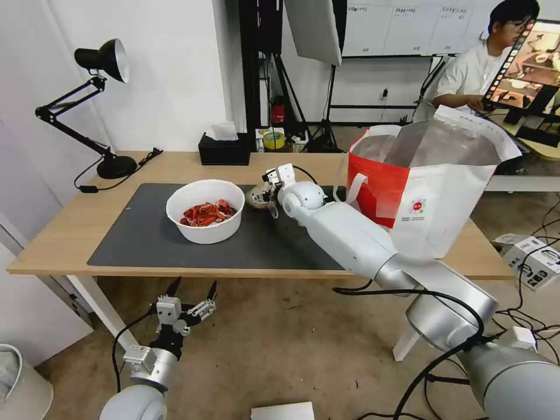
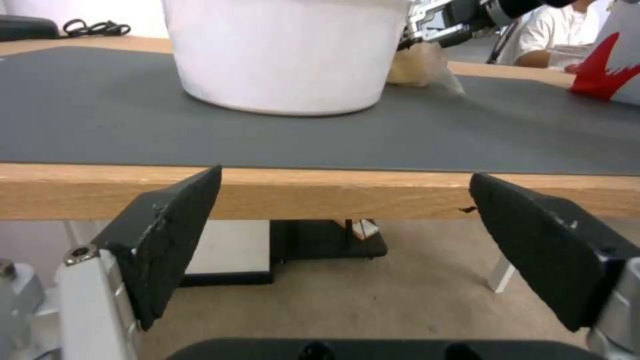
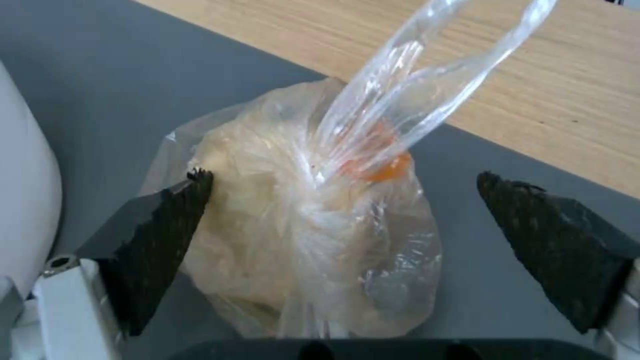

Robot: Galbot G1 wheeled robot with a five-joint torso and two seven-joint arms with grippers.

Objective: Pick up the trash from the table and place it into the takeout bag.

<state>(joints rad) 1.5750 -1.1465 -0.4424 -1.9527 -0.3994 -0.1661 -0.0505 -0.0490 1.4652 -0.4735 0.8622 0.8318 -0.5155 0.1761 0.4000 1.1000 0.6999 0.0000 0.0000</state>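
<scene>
Our right gripper (image 3: 343,200) at frame centre over the mat, fingers wide around the knotted bag (image 3: 300,235), one pad touching it, bowl of shells (image 1: 205,210) just left, takeout bag (image 1: 429,186) with small round red logo, writing unreadable, at right on the surface (image 1: 64,233), our left gripper (image 1: 192,291) wide open, lower left below the edge.

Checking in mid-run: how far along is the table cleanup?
Early to midway, by the look of it. Nothing can be seen inside the takeout bag from here. In hand: the right gripper is open around the knotted clear bag on the mat, not yet closed. Left: that bag and the white bowl of crayfish shells. The left gripper hangs open below the table edge.
</scene>
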